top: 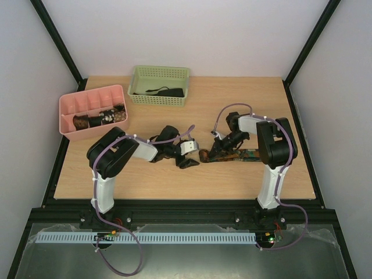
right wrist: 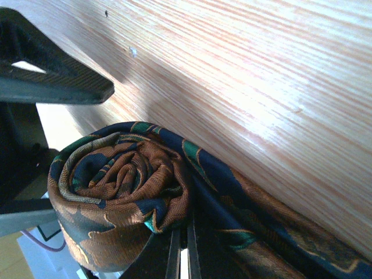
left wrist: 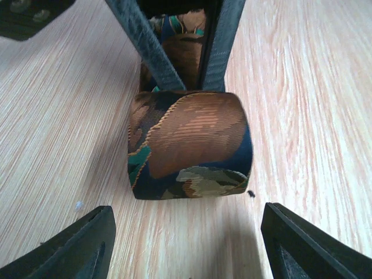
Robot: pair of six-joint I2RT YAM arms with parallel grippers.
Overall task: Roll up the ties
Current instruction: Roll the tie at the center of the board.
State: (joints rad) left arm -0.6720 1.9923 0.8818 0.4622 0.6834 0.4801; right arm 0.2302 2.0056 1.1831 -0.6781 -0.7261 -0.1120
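A dark tie with an orange-green pattern [top: 235, 156] lies on the wooden table, its left end wound into a coil [left wrist: 189, 145]. My right gripper [top: 216, 152] is shut on the coil; its thin fingers [left wrist: 168, 52] pinch the fabric from behind, and in the right wrist view they meet under the roll [right wrist: 122, 186]. The unrolled strip runs off to the right [right wrist: 279, 232]. My left gripper [left wrist: 192, 250] is open, with its fingertips [left wrist: 75, 244] wide apart just short of the coil and not touching it. In the top view it [top: 189, 158] sits left of the coil.
A pink compartment tray [top: 78, 104] at the back left holds rolled ties [top: 102, 118]. A green basket [top: 160, 75] at the back centre holds a dark tie [top: 165, 92]. Black frame posts stand at the table's corners.
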